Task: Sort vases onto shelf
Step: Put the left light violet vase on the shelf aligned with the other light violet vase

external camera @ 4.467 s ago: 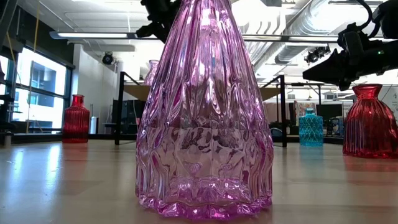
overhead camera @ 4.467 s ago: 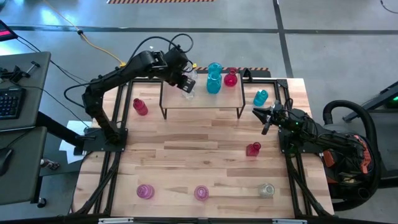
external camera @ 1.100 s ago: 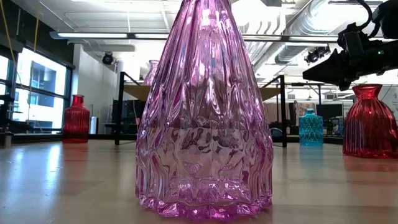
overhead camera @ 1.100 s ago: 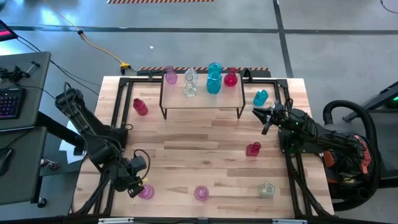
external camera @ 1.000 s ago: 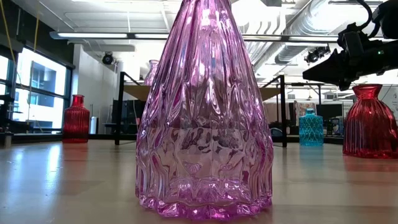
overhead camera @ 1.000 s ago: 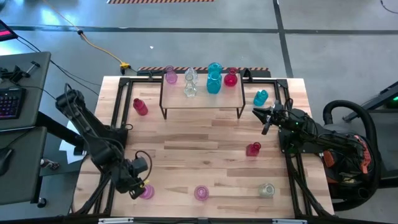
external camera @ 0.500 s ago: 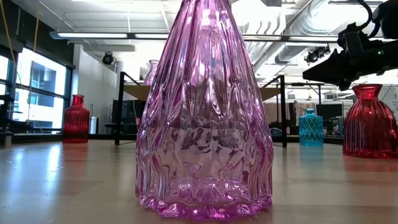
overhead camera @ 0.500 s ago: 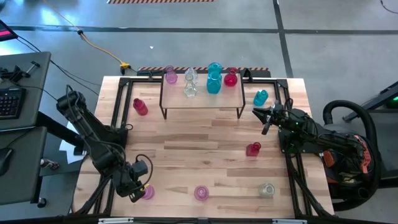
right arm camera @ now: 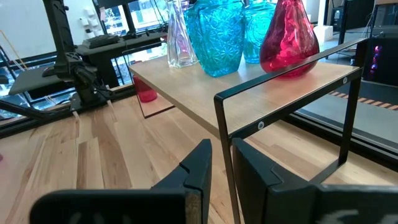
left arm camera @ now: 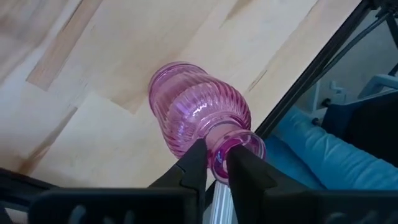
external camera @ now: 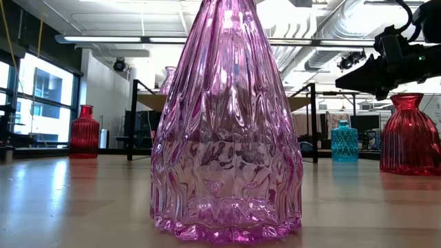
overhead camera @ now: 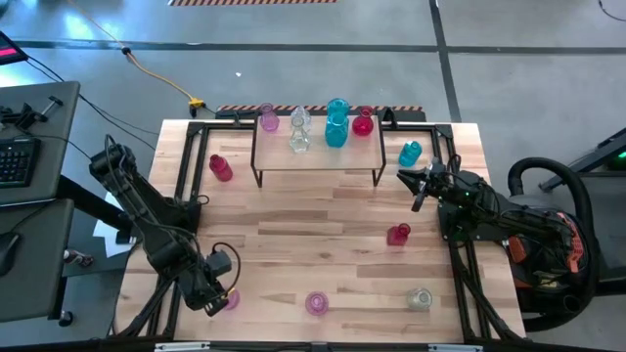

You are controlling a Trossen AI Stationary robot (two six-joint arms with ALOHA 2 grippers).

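Table (overhead camera: pixel 323 235), near-left corner: pink vase (left arm camera: pixel 199 109) upright by the edge, left gripper (left arm camera: pixel 216 163) pinching only its rim between near-shut fingers, so if you lift fast it may swing or slip free; right gripper (overhead camera: pixel 419 186), narrowly parted and empty, idles beside shelf (overhead camera: pixel 318 156).

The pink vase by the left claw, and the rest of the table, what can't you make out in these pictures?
- Pink vase: in the high view the left claw covers most of it; in the left wrist view only the edge of its base shows.
- Low view: another pink vase fills the frame and hides most of the shelf.
- Right wrist view: the vases on the shelf are cut off at the picture's top.
- Clear vase: too small for detail.
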